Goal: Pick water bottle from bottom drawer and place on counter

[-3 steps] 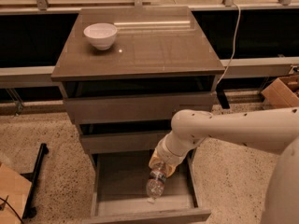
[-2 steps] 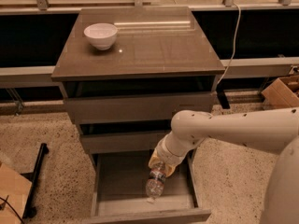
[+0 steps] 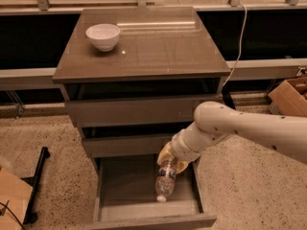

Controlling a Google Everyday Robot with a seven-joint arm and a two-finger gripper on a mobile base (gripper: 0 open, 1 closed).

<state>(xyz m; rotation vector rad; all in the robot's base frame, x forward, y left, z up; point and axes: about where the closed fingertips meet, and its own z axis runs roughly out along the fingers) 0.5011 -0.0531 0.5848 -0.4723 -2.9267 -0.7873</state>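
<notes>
The water bottle (image 3: 165, 181) is clear with a white cap pointing down and toward me. It hangs over the open bottom drawer (image 3: 120, 186), right of its middle. My gripper (image 3: 169, 161) reaches in from the right under the middle drawer's front and is shut on the bottle's base end. The bottle looks slightly raised off the drawer floor. The counter (image 3: 158, 51) is the glossy grey-brown top of the cabinet, well above the gripper.
A white bowl (image 3: 102, 36) stands on the counter's back left. The two upper drawers are slightly open. A cardboard box (image 3: 292, 95) sits on the floor at right, a black stand (image 3: 36, 186) at left. A white cable (image 3: 240, 42) hangs behind the cabinet.
The bottle and my gripper have shifted slightly up and to the right. Everything else is as before.
</notes>
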